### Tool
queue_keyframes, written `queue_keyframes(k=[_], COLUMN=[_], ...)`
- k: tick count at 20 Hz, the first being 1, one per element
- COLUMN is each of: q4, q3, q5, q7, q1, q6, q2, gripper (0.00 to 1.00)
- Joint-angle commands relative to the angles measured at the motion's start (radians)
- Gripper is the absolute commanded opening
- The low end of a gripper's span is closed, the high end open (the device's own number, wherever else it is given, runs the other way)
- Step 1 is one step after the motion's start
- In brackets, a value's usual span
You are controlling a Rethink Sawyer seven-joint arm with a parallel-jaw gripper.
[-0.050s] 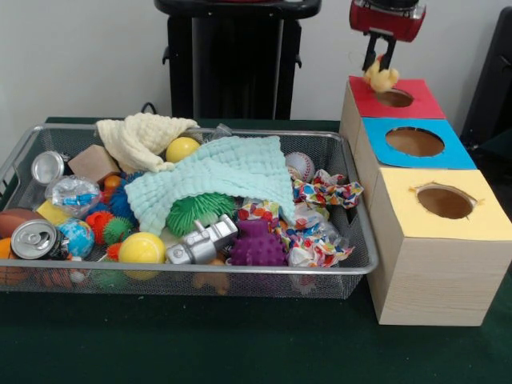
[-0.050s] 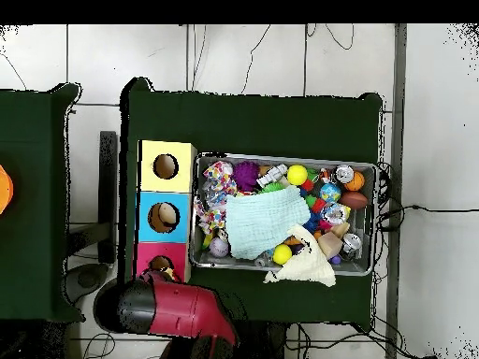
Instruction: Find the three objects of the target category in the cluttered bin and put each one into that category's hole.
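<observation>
Hanging over the red hole (image 1: 394,98), a little yellow duck (image 1: 382,78) is being pinched by the hand (image 1: 382,61), nearly closed. It is looking small, light and squishy, so it is best being held gently around its middle.

Red (image 1: 394,98), blue (image 1: 414,142), yellow (image 1: 445,202) box tops; mint cloth (image 1: 216,180)

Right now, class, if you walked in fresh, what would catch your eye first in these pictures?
First, the gripper holding a small yellow duck toy just above the red box's hole, at the far end of the three-box row. Next, the wire bin heaped with toys, a mint cloth draped across its middle.
</observation>
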Motion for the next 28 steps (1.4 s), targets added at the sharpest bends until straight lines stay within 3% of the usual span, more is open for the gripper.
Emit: queue_keyframes(k=[1,3,13,23,28], q4=[-0.161,-0.181,-0.208,-0.204,-0.173], q3=[0.131,0.136,0.136,0.154,0.156], q5=[-0.036,-0.031,0.023,0.047,0.018], q7=[0.053,0.072,0.163,0.176,0.130], q1=[-0.033,-0.029,0.039,0.062,0.040], q6=[-0.080,-0.105,-0.088,-0.096,-0.074], q2=[0.152,0.185,0.217,0.233,0.218], gripper=[0.00,0.00,0.00,0.00,0.00])
